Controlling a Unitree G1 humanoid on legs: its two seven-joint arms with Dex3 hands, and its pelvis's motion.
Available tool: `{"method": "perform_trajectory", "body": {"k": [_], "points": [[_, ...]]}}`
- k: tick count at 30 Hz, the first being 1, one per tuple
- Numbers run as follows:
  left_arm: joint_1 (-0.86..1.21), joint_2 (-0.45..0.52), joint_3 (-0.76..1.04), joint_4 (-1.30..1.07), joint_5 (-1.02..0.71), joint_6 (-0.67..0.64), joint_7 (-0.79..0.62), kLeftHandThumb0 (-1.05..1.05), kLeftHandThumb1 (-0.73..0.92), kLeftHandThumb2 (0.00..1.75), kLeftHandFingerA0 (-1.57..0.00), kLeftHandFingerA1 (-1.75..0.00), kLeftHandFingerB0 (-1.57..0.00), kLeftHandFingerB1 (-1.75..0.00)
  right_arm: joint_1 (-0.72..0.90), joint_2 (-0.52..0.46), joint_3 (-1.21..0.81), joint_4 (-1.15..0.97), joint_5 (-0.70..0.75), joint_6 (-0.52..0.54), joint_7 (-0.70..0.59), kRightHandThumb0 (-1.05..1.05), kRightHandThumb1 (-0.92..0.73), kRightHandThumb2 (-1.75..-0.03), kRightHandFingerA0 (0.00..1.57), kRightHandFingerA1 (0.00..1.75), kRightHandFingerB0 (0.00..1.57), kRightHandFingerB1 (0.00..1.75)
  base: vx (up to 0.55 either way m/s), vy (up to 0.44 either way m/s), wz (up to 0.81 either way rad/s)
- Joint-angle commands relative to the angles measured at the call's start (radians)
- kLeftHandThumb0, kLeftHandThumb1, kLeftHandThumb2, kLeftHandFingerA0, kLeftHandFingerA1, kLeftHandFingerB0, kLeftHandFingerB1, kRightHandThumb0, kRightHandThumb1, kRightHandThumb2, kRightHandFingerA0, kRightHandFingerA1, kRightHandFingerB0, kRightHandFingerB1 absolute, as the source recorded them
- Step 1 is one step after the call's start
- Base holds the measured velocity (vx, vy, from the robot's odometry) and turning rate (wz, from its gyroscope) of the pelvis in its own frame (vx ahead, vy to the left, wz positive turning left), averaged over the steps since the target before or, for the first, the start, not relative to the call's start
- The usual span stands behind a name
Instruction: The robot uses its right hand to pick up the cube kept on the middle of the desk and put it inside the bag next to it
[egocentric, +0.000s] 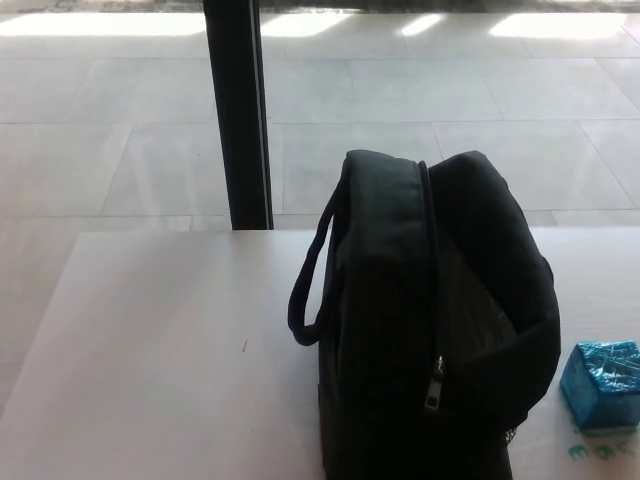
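head view:
hands: neither was in frame, so their state couldn't be told.
cube (602, 385): teal, sat on the desk (150, 350) at the far right edge of frame, just beside the bag (430, 320), not touching it.
bag: black, upright, strap loop on its left side; zip pull hung low, and whether the top was open couldn't be told.
step: reach not yet started.
advice: bring the right hand in from the right and top-grasp the cube squarely; probably check the bag's opening before lifting over it.
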Motion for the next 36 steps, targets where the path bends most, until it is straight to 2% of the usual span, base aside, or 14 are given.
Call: {"method": "perform_trajectory", "body": {"k": [1, 5, 6, 7, 8, 9, 10, 11, 16, 17, 22, 23, 29, 36], "points": [[0.0, 0.021, 0.02, 0.004, -0.046, 0.065, -0.049, -0.71, 0.47, 0.85, -0.22, -0.56, -0.29, -0.52, -0.072, -0.055, -0.137, -0.168, 0.131, 0.226, -0.123, -0.88, -0.62, -1.01, 0.0, 0.15, 0.06, 0.4, 0.0, 0.0, 0.0], [0.015, 0.025, 0.014, -0.002, -0.039, 0.052, -0.052, -0.62, 0.62, 0.58, -0.26, -0.51, -0.29, -0.4, -0.148, -0.04, -0.218, -0.291, 0.223, 0.304, -0.157, -0.82, -0.73, -0.62, 0.0, 0.48, 0.07, 0.52, 0.0, 0.0, 0.0], [0.021, 0.026, 0.012, -0.013, -0.037, 0.051, -0.052, -0.63, 0.62, 0.58, -0.27, -0.51, -0.29, -0.4, -0.198, -0.051, -0.231, -0.325, 0.244, 0.332, -0.176, -0.42, -0.36, -0.99, 0.03, 0.56, 0.0, 0.53, 0.0, 0.0, 0.0], [0.026, 0.027, 0.01, -0.017, -0.036, 0.048, -0.055, -0.64, 0.63, 0.58, -0.26, -0.5, -0.28, -0.4, -0.234, -0.053, -0.236, -0.338, 0.256, 0.348, -0.183, -0.81, -0.69, -0.61, 0.01, 0.56, 0.08, 0.53, 0.0, 0.0, 0.0], [0.027, 0.027, 0.011, -0.018, -0.038, 0.049, -0.057, -0.63, 0.63, 0.58, -0.26, -0.51, -0.28, -0.4, -0.264, -0.057, -0.236, -0.357, 0.264, 0.372, -0.195, -0.41, -0.34, -0.97, 0.04, 0.56, 0.0, 0.52, 0.0, 0.0, 0.0], [0.027, 0.027, 0.012, -0.019, -0.039, 0.051, -0.056, -0.62, 0.63, 0.58, -0.26, -0.51, -0.29, -0.4, -0.279, -0.057, -0.232, -0.377, 0.261, 0.388, -0.201, -0.81, -0.52, -0.9, 0.05, 0.58, 0.09, 0.55, 0.0, 0.0, 0.0], [0.025, 0.026, 0.014, -0.02, -0.041, 0.057, -0.053, -0.61, 0.62, 0.59, -0.26, -0.51, -0.29, -0.4, -0.294, -0.061, -0.218, -0.399, 0.252, 0.398, -0.198, -0.81, -0.69, -0.62, 0.02, 0.56, 0.08, 0.5, 0.0, 0.0, 0.0], [0.02, 0.027, 0.013, -0.011, -0.041, 0.055, -0.057, -0.62, 0.63, 0.58, -0.26, -0.51, -0.29, -0.4, -0.317, -0.058, -0.199, -0.402, 0.239, 0.386, -0.195, -0.4, -0.36, -0.98, 0.04, 0.56, 0.0, 0.51, 0.0, 0.0, 0.0], [0.022, 0.025, 0.016, -0.014, -0.046, 0.06, -0.055, -0.62, 0.61, 0.58, -0.27, -0.51, -0.3, -0.4, -0.387, -0.025, -0.148, -0.405, 0.218, 0.43, -0.206, -0.67, -0.71, -0.61, 0.03, 0.42, 0.11, 0.32, 0.0, 0.0, 0.0], [0.027, 0.024, 0.01, -0.014, -0.04, 0.056, -0.054, -0.63, 0.61, 0.58, -0.27, -0.51, -0.3, -0.4, -0.385, -0.027, -0.111, -0.424, 0.21, 0.46, -0.178, -0.74, -0.58, -0.96, 0.0, 0.37, 0.04, 0.21, 0.0, 0.0, 0.0], [0.031, 0.022, 0.012, -0.022, -0.041, 0.061, -0.048, -0.73, 0.48, 0.86, -0.25, -0.57, -0.28, -0.51, -0.399, 0.02, -0.03, -0.47, 0.213, 0.469, -0.138, -0.74, -0.57, -0.93, 0.0, 0.32, 0.01, 0.18, 0.0, 0.0, 0.0], [0.032, 0.022, 0.011, -0.024, -0.041, 0.06, -0.051, -0.63, 0.62, 0.57, -0.28, -0.51, -0.3, -0.39, -0.4, 0.026, -0.006, -0.481, 0.216, 0.473, -0.12, -0.8, -0.57, -0.92, 0.0, 0.25, 0.0, 0.1, 0.0, 0.0, 0.0], [0.032, 0.02, 0.015, -0.027, -0.044, 0.072, -0.048, -0.73, 0.48, 0.86, -0.27, -0.58, -0.25, -0.5, -0.363, 0.004, 0.284, -0.583, 0.119, 0.449, -0.02, -0.86, -0.59, -0.92, 0.0, 0.1, 0.1, 0.15, 0.0, 0.0, 0.0], [0.033, 0.02, 0.013, -0.021, -0.034, 0.065, -0.037, -0.66, 0.59, 0.59, -0.3, -0.52, -0.32, -0.41, -0.34, 0.003, 0.455, -0.637, 0.056, 0.386, -0.019, -0.82, -0.57, -0.91, 0.0, 0.17, 0.06, 0.25, 0.0, 0.0, 0.0]]}}
